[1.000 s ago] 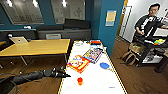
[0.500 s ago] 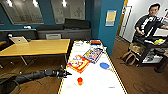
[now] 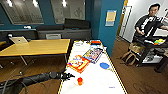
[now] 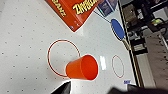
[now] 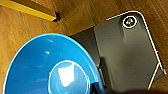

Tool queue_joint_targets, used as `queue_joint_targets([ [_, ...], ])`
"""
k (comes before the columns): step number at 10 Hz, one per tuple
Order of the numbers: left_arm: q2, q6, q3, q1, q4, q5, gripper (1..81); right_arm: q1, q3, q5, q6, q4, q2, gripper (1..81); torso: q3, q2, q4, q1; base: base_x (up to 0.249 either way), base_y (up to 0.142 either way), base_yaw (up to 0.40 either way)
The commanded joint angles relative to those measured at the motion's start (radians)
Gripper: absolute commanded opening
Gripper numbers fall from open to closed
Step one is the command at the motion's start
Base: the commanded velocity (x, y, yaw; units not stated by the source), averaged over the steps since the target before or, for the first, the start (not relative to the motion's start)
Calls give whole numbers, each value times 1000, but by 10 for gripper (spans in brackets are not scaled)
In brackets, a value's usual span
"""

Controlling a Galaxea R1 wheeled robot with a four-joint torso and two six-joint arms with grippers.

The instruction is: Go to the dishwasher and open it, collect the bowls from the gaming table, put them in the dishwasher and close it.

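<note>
Head view: left claw (image 3: 70, 75) is staying by the cup (image 3: 79, 80) near the table (image 3: 100, 82) edge, its opening hidden; no bowl gained.

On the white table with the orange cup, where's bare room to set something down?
Bare white table lies past the orange cup, between it and the blue paddle, and along the near right edge. The far half is crowded: the orange box, more games behind it.

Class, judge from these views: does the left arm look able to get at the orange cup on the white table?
Probably yes. The left gripper is at the table's edge, beside the cup, with bare tabletop between them.
</note>
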Motion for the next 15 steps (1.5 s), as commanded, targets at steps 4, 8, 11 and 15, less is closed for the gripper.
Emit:
queue_joint_targets([
  [4,113,-13,-166,-189,5,288,811,53,9,-27,-2,-18,-9,10,0,0,0,0,0,0,0],
  [8,115,-119,-170,-210,3,284,811,50,3,-27,-2,-18,-9,10,0,0,0,0,0,0,0],
  [11,159,-168,-247,-209,3,275,811,53,1,-27,0,-17,-6,10,0,0,0,0,0,0,0],
  [15,196,-237,-301,-210,0,269,811,53,-8,-27,0,-18,3,10,0,0,0,0,0,0,0],
])
